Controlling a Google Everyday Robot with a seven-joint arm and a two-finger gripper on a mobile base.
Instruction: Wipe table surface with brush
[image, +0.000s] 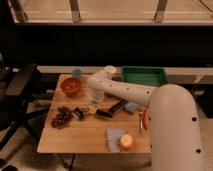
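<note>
The table surface (85, 137) is a light-brown wooden top filling the middle of the camera view. The brush (104, 114), slim and glossy black, lies flat near the table's centre. My arm comes in from the lower right, bends over the back edge and drops down toward the table. My gripper (95, 103) hangs low over the wood, just behind and left of the brush and apart from it. A shorter, wider black bar (118, 106) lies to the right of the gripper.
A green tray (145, 76) sits at the back right. A red bowl (71, 86) and blue cup (76, 73) stand back left. Grapes (61, 118) lie left. An apple (125, 142) rests on a blue cloth (113, 136) in front. A chair (20, 90) stands left of the table.
</note>
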